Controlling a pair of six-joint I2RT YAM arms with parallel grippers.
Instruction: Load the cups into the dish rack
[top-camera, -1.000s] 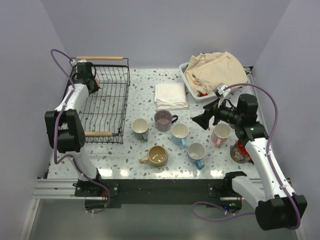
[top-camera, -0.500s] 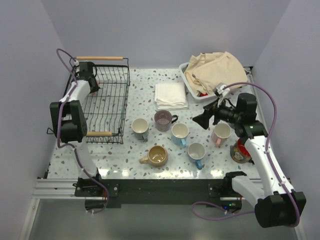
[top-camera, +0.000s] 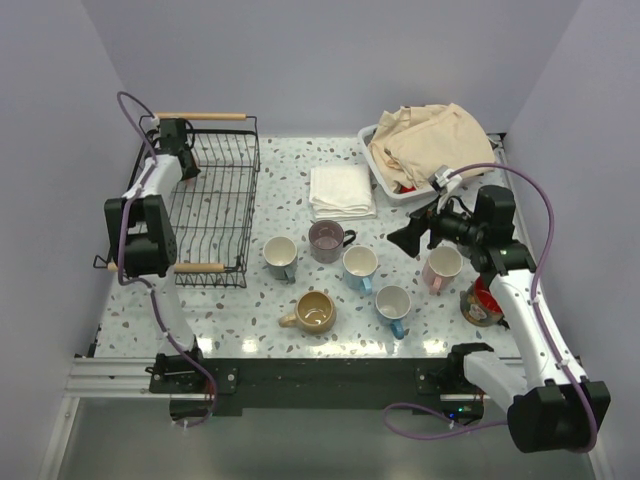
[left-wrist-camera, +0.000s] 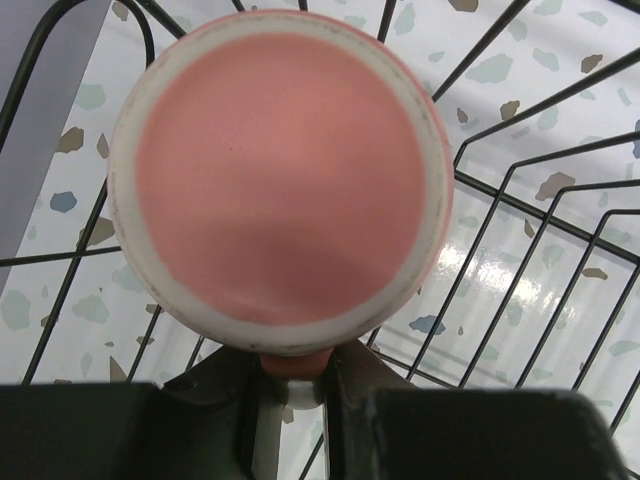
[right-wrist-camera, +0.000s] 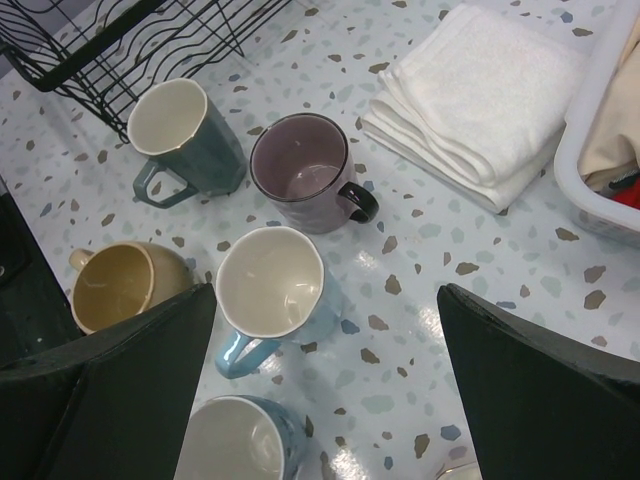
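Now the left gripper (left-wrist-camera: 292, 375) pinches the handle of a pink mug (left-wrist-camera: 280, 180) between its closed fingers, holding it base-up over the far left corner of the black wire dish rack (top-camera: 215, 200). The right gripper (top-camera: 405, 240) hovers above the table (top-camera: 300, 160) with its fingers spread wide and nothing between them. Below it stand a grey-teal mug (right-wrist-camera: 185, 135), a mauve mug (right-wrist-camera: 300, 170), a light blue mug (right-wrist-camera: 272, 285) and a tan mug (right-wrist-camera: 115, 285), all outside the rack.
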